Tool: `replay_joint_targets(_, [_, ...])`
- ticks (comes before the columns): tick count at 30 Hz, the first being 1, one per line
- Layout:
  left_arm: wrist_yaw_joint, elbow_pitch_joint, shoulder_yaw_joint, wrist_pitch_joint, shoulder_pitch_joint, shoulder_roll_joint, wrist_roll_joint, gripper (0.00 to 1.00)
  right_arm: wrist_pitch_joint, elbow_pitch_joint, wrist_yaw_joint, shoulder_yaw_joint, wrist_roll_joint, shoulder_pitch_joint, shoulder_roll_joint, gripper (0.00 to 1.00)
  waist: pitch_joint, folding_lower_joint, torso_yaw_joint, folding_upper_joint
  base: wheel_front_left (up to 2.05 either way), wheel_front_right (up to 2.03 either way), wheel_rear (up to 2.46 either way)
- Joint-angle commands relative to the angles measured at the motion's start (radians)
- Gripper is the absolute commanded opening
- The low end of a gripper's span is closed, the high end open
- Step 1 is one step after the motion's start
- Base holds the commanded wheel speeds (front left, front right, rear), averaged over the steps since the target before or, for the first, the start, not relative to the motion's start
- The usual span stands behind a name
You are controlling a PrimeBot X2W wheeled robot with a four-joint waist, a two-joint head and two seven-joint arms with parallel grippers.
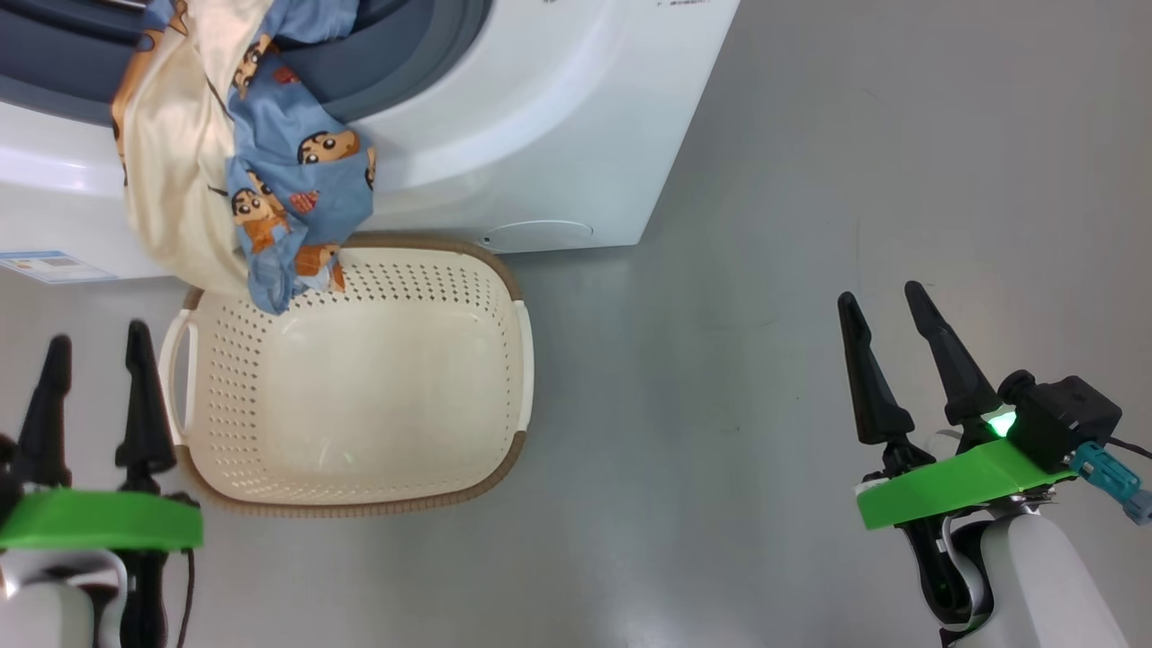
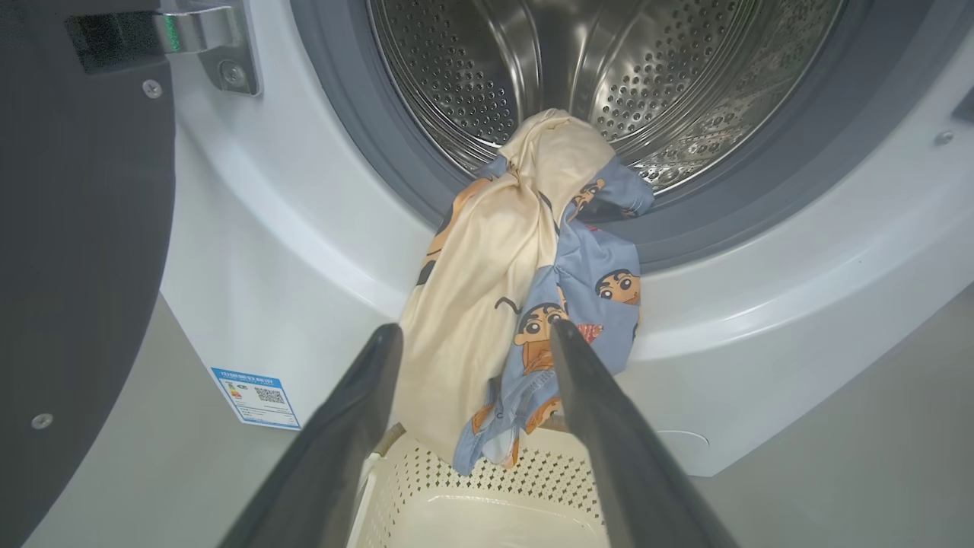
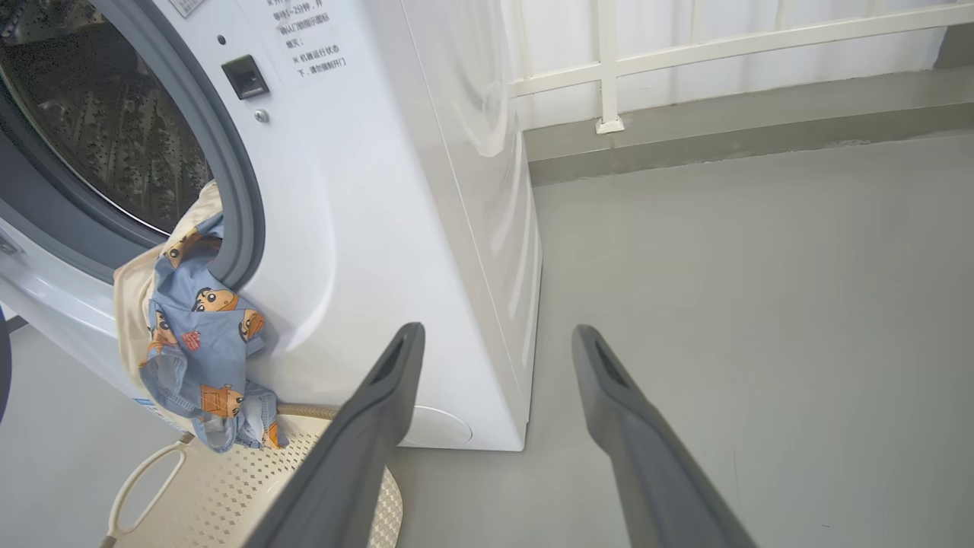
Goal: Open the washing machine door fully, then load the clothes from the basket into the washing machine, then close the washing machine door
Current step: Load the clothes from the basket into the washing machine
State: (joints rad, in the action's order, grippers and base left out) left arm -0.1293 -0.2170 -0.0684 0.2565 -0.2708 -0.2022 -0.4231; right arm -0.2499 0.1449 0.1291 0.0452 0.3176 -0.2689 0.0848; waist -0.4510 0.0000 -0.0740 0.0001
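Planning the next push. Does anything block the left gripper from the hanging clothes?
Nothing visible does: the open left gripper points straight at the cream and blue cartoon-print clothes hanging over the grey rubber gasket, above the cream perforated basket.

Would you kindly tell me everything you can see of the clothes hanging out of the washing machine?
The clothes are a limp, crumpled bundle of soft fabric: one plain cream piece beside blue cloth printed with orange-brown cartoon figures. The top end lies over the grey gasket into the mouth of the steel drum. The rest hangs down the white front of the washing machine, its tip reaching the back rim of the basket. Nothing grips them.
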Motion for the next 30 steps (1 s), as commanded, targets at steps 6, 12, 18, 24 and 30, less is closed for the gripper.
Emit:
replay_joint_targets(6, [-0.001,0.051,-0.050,0.005,0.057,-0.006,0.016,1.00,-0.012,-0.019,0.002,0.019,0.002,0.024,0.007,1.00,0.010,0.0000,0.005,-0.0001,0.00,0.00,0.00])
replay_joint_targets(12, [-0.001,0.042,-0.038,0.005,0.056,-0.006,0.012,1.00,-0.012,-0.018,0.002,0.025,0.004,0.026,0.009,1.00,0.012,0.0000,0.005,-0.0001,0.00,0.00,0.00])
replay_joint_targets(18, [-0.001,-0.022,0.013,0.005,0.016,-0.036,-0.018,1.00,-0.012,-0.020,0.002,0.029,0.004,0.018,0.004,1.00,-0.005,0.0000,-0.001,-0.0001,0.00,0.00,0.00])
replay_joint_targets(24, [-0.001,-0.119,0.068,0.005,-0.051,-0.075,-0.050,1.00,-0.012,-0.024,0.002,0.037,0.003,0.006,-0.004,1.00,-0.029,0.0000,-0.014,-0.0001,0.00,0.00,0.00])
replay_joint_targets(30, [-0.001,-0.234,0.152,0.005,-0.155,-0.114,-0.117,1.00,-0.012,-0.028,0.002,0.047,-0.001,-0.005,-0.013,1.00,-0.069,0.0000,-0.035,-0.0001,0.00,0.00,0.00])
